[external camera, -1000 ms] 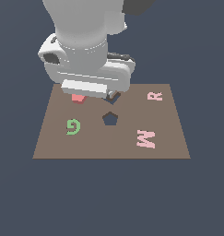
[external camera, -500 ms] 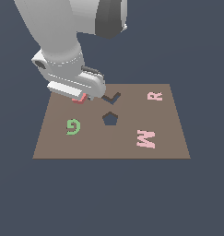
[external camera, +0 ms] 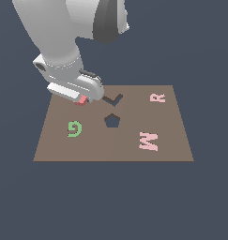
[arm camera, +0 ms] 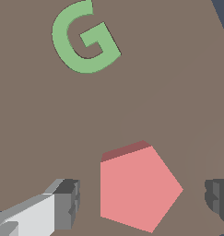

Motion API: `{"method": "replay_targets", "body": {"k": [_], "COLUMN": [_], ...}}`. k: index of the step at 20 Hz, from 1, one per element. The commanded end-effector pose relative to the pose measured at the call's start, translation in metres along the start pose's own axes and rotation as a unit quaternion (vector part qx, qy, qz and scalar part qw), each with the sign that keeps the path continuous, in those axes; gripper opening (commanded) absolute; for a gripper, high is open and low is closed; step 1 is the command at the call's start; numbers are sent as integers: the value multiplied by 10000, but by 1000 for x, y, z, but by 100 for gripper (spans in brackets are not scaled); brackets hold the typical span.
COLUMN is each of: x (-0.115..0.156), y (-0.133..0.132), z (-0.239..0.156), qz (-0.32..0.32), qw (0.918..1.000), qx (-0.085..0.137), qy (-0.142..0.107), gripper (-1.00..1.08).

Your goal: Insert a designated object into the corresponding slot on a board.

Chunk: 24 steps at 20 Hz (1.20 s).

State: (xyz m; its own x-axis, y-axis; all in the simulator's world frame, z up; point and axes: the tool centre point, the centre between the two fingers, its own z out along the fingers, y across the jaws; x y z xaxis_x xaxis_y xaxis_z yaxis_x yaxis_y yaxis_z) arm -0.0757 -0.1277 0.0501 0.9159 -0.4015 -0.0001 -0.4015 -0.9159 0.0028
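Observation:
The red pentagon block (arm camera: 136, 186) lies flat on the brown board (external camera: 134, 150); in the exterior view only a sliver of it (external camera: 80, 100) shows under my hand. My gripper (arm camera: 143, 198) is low over it and open, one finger (arm camera: 62, 205) on each side of the block, with gaps to both. The dark pentagon slot (external camera: 112, 120) lies near the board's middle, toward the exterior view's right of my gripper (external camera: 83, 99). The green G (external camera: 74, 128) (arm camera: 83, 39) lies close by.
A dark L-shaped cut-out (external camera: 114, 100) lies just beyond the pentagon slot. A pink R (external camera: 157, 97) and a pink W (external camera: 149, 139) lie on the board's side at the exterior view's right. My arm's bulk (external camera: 64, 37) hangs over the board's far corner.
My arm has swung toward the exterior view's left and dropped lower, uncovering the L-shaped cut-out. The gripper now straddles the red block, which has stayed in place.

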Motion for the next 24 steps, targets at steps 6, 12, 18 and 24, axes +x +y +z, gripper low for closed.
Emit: {"method": "replay_targets", "body": {"k": [6,12,18,24], "x": [-1,-1,-1,-2], "y": [0,0,0,-1], "z": [19,20,20,19], "qz": [13,16,16,61], "qw": [10000,10000,10000,10000], "qx": [12,14,14,16], "qy": [0,0,0,2], "gripper": [100,-100,-100,-100]}}
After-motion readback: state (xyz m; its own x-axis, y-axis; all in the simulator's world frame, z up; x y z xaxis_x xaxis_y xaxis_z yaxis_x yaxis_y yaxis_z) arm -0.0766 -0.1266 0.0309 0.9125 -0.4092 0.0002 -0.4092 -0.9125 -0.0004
